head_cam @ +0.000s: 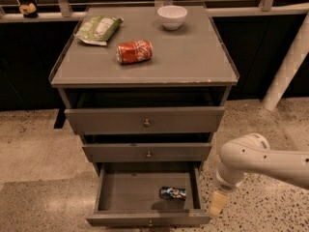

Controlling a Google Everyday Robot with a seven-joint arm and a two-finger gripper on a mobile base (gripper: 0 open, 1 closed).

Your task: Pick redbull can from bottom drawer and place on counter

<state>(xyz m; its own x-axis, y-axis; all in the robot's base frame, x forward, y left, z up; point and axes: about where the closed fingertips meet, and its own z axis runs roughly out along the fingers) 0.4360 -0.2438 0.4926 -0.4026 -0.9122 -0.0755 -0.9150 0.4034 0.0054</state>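
Note:
The redbull can lies on its side in the right front part of the open bottom drawer. The drawer is pulled out toward me. My gripper hangs from the white arm just outside the drawer's right side, at about the can's height and apart from it. The grey counter tops the cabinet.
On the counter lie an orange-red soda can on its side, a white bowl and a green chip bag. The two upper drawers are partly pulled out. A white post stands to the right. The floor is speckled.

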